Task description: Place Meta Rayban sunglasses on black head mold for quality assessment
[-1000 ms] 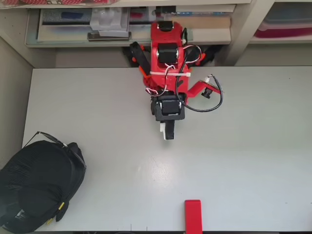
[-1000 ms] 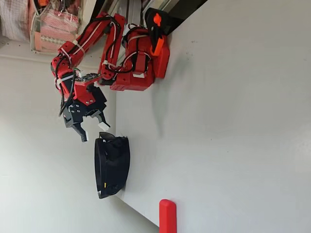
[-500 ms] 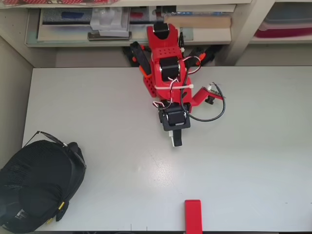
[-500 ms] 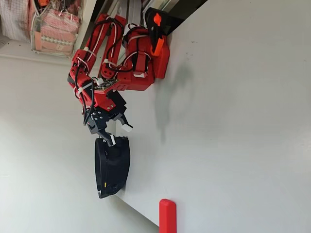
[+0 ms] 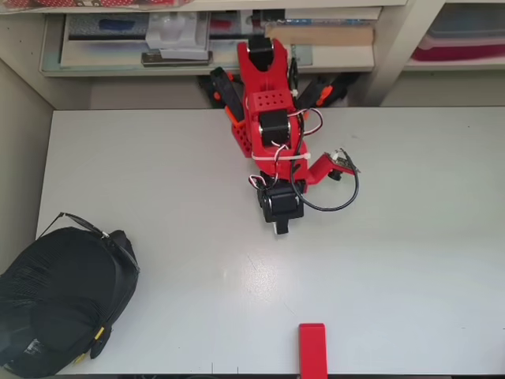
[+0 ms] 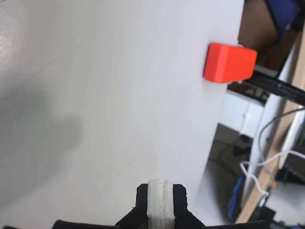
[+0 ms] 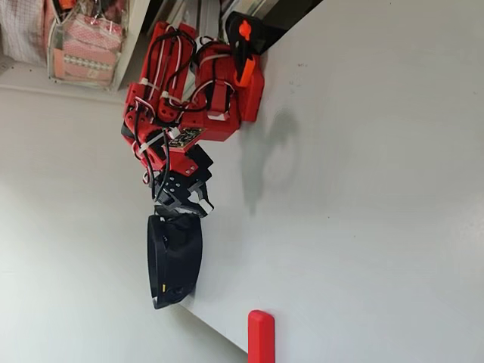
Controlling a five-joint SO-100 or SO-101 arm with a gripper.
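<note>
Gripper (image 6: 161, 202) clenched empty per wrist view; overhead alone shows sunglasses (image 5: 96, 234) on head mold (image 5: 59, 304) at 8 o'clock table (image 5: 394, 237) edge

Overhead view. Red arm (image 5: 268, 110) mounted at far table edge, centre, reaching toward near side. Gripper (image 5: 282, 227) black w/ white tip, pointing at near edge, above bare table (image 5: 394, 237); jaw state not readable from this angle. Black cable (image 5: 335, 201) loops off arm toward image right; white wires and zip tie around mid-arm.

Head mold (image 5: 59, 300) sits at lower-left corner of table, partly cut by frame edge. Sunglasses (image 5: 99, 234) on it: thin black frame along its upper rim, yellow tip visible at lower right of mold. Well apart from gripper.

Red block (image 5: 312, 347) at near edge, centre-right. Shelving w/ boxes behind table.
</note>
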